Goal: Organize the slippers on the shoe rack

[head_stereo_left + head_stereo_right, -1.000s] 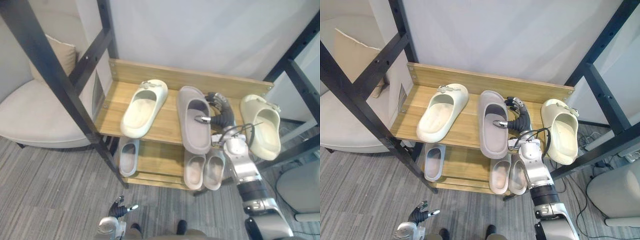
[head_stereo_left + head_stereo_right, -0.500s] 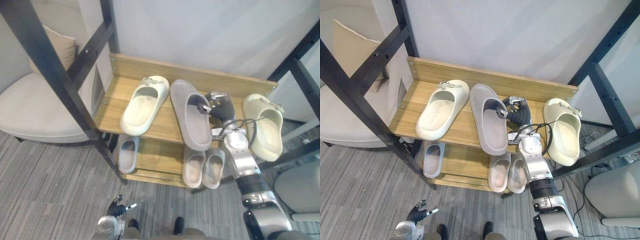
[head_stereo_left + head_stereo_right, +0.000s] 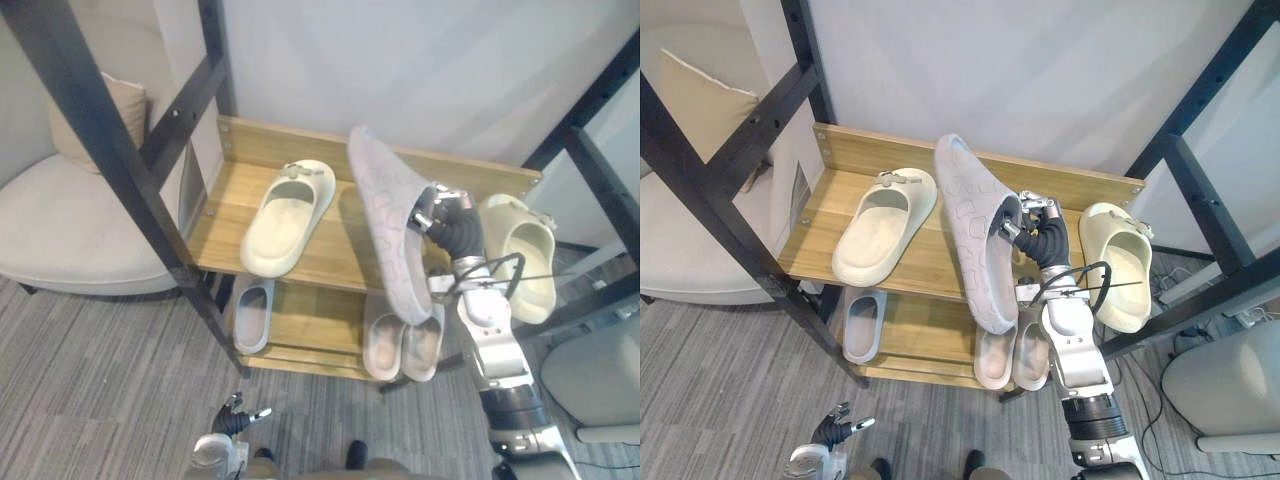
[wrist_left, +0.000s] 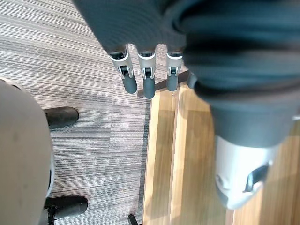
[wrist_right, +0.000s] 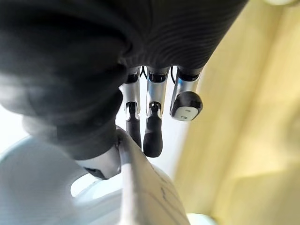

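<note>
My right hand (image 3: 447, 226) is shut on the edge of a long grey slipper (image 3: 392, 226). The slipper hangs above the top shelf (image 3: 222, 214) of the wooden shoe rack, tipped on its side with its patterned sole showing. In the right wrist view the fingers (image 5: 151, 125) and thumb pinch the slipper's rim (image 5: 143, 187). A cream slipper (image 3: 286, 213) lies on the top shelf to the left, and another cream slipper (image 3: 527, 256) to the right. My left hand (image 3: 233, 419) hangs low by the floor, its fingers (image 4: 137, 75) straight.
On the lower shelf lie a small grey slipper (image 3: 250, 314) at the left and a beige pair (image 3: 402, 346) under the lifted slipper. Black frame posts (image 3: 108, 150) cross the left and right. A cream armchair (image 3: 60, 222) stands left of the rack.
The grey slipper lay flat on the top shelf; my right hand has raised it off the shelf and tipped it onto its edge, sole outward.
</note>
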Robot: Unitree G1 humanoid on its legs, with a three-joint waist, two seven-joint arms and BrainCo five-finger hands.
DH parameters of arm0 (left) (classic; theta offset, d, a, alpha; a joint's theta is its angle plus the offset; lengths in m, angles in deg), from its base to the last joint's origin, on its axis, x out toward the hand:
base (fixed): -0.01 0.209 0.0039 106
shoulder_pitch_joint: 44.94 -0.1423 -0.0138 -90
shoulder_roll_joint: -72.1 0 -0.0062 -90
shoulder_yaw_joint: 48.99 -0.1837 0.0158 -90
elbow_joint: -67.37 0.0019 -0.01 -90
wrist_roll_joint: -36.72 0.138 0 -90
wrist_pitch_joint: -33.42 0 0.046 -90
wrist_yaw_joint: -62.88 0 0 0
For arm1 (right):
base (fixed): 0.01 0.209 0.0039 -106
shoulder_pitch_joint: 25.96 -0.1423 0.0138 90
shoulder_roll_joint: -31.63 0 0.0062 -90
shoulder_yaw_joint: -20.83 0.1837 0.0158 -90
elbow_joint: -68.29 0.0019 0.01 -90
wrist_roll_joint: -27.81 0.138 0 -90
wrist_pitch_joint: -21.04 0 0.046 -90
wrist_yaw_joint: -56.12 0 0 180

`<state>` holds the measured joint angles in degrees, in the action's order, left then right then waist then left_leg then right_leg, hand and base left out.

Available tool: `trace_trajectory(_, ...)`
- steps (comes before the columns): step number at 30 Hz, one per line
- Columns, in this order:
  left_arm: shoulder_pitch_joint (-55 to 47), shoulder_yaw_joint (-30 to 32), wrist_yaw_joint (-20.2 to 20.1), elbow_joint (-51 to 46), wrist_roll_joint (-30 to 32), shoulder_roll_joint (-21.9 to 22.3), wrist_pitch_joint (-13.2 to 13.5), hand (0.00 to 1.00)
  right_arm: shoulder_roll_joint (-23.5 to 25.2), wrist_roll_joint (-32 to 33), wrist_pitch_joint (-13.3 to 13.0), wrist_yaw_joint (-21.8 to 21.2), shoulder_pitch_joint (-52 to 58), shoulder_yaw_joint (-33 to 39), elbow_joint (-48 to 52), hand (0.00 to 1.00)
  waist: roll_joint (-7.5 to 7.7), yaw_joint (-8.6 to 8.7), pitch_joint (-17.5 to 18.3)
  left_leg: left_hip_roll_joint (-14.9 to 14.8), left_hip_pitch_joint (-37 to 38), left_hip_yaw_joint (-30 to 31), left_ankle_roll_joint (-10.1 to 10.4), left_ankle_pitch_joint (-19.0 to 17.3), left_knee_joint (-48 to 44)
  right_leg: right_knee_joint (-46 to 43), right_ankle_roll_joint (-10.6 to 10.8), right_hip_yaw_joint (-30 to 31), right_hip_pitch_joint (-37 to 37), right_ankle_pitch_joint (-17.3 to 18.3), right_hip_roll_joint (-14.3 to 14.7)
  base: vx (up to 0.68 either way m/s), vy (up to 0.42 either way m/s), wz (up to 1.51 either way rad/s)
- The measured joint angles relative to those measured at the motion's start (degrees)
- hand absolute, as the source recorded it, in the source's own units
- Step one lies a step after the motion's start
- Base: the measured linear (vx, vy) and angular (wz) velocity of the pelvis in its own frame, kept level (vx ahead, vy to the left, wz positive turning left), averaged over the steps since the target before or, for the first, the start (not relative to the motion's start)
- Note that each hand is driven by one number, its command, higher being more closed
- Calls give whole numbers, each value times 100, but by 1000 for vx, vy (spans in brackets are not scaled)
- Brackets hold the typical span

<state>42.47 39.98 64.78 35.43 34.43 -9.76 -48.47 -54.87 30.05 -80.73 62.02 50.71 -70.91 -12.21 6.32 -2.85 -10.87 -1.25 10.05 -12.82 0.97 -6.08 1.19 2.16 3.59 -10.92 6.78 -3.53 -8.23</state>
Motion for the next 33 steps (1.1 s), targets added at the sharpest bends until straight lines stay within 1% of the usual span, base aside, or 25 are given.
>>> trace_trajectory(1, -3, 2, 1, 1, 0, 2, 0, 0, 57, 2, -81, 4, 90, 9, 211, 100, -7, 7, -1, 3, 9, -3, 7, -24, -43, 0, 1, 1, 27, 1, -10, -46, -6, -6)
trace_trajectory(4, -4, 2, 1, 3, 1, 9, 1, 0, 141, 3, -204, 5, 289, 66, 642, 100, -31, 19, 13, 12, 14, -10, 10, -24, -52, -3, 6, 5, 29, 5, -21, -40, -14, -3)
trace_trajectory(8, -19, -9, 0, 37, 6, 31, 1, 0, 141, 16, -249, -6, 467, 97, 965, 100, -92, 78, 49, 26, 7, -18, 12, -23, -90, -3, 57, 5, 37, 40, -39, -4, -8, -1)
trace_trajectory(9, -18, -10, 0, 80, 7, 55, 2, 0, 142, 26, -304, -41, 621, 90, 1091, 100, -139, 94, 77, 27, 3, -14, 13, -24, -104, -3, 69, 4, 42, 48, -43, 0, 0, 0)
trace_trajectory(11, -21, -18, 0, 113, 11, 93, 2, 0, 143, 67, -312, -127, 854, 78, 1228, 100, -207, 114, 119, 27, 5, -4, 13, -24, -112, -3, 74, -1, 54, 52, -44, 7, -36, 3)
trace_trajectory(13, -53, -74, -1, 125, 15, 115, 3, 0, 143, 238, -343, -279, 1119, -69, 1234, 100, -267, 163, 182, 28, 8, 2, 13, -24, -120, -3, 80, -3, 65, 56, -47, 1, -15, 1)
trace_trajectory(15, -53, -117, -2, 144, 51, 114, 4, 0, 145, 274, -343, -385, 1315, -218, 1234, 100, -278, 206, 198, 32, 20, 7, 13, -24, -131, -3, 93, -4, 86, 65, -54, 0, 0, 0)
trace_trajectory(16, -52, -120, -4, 178, 54, 110, 16, 0, 141, 278, -343, -534, 1487, -356, 1234, 100, -280, 236, 199, 32, 44, 15, 13, -23, -140, -3, 95, -7, 119, 67, -56, 0, 0, 0)
trace_trajectory(17, -51, -125, -4, 215, 54, 110, 23, 0, 132, 278, -343, -625, 1600, -440, 1235, 100, -282, 245, 204, 32, 74, 14, 13, -23, -140, -5, 100, -4, 146, 71, -57, 0, 0, 0)
trace_trajectory(19, -53, -241, -14, 238, 57, 81, 29, 0, 112, 278, -345, -815, 1839, -651, 1239, 100, -281, 257, 270, 52, 128, 1, 13, -23, -140, -74, 190, 6, 161, 142, -87, -27, -17, -4)
trace_trajectory(21, -54, -344, -98, 248, 82, 80, 35, 0, 62, 291, -345, -968, 2008, -846, 1239, 100, -314, 270, 297, 54, 228, -2, 12, -23, -142, -115, 191, 12, 241, 156, -91, 0, 0, 0)
trace_trajectory(23, -51, -449, -110, 327, 100, 73, 52, 0, -42, 344, -347, -1111, 2175, -1089, 1238, 100, -330, 273, 330, 63, 340, 3, 12, -23, -141, -142, 200, 13, 348, 195, -96, 0, 0, 0)
trace_trajectory(25, -47, -525, -116, 377, 102, 57, 114, 0, -235, 518, -350, -1384, 2397, -1493, 1233, 100, -334, 272, 344, 77, 489, 18, 21, -29, -140, -192, 242, 13, 521, 301, -120, -49, -25, 2)
trace_trajectory(29, -38, -639, -120, 454, 95, 37, 143, 0, -451, 696, -348, -1650, 2577, -1931, 1172, 100, -349, 269, 396, 62, 511, 117, 71, -71, -266, -418, 236, -57, 527, 487, -152, -60, -62, 14)
trace_trajectory(31, -6, -724, -157, 452, 90, 20, 159, 0, -605, 693, -358, -1784, 2539, -2233, 826, 100, -362, 257, 383, -5, 259, 212, 76, -297, -761, -765, 223, -110, 415, 676, -181, -93, -110, 20)
trace_trajectory(32, 1, -729, -171, 453, 89, 19, 161, 0, -626, 690, -357, -1802, 2525, -2276, 718, 100, -357, 251, 373, -31, 168, 234, 79, -367, -934, -860, 223, -122, 378, 721, -184, -101, -103, 18)
trace_trajectory(33, 51, -744, -213, 459, 82, 20, 163, 0, -693, 671, -332, -1838, 2435, -2383, 410, 100, -395, 240, 329, -148, -221, 279, 93, -622, -1561, -1223, 199, -140, 116, 874, -172, -134, -74, 17)
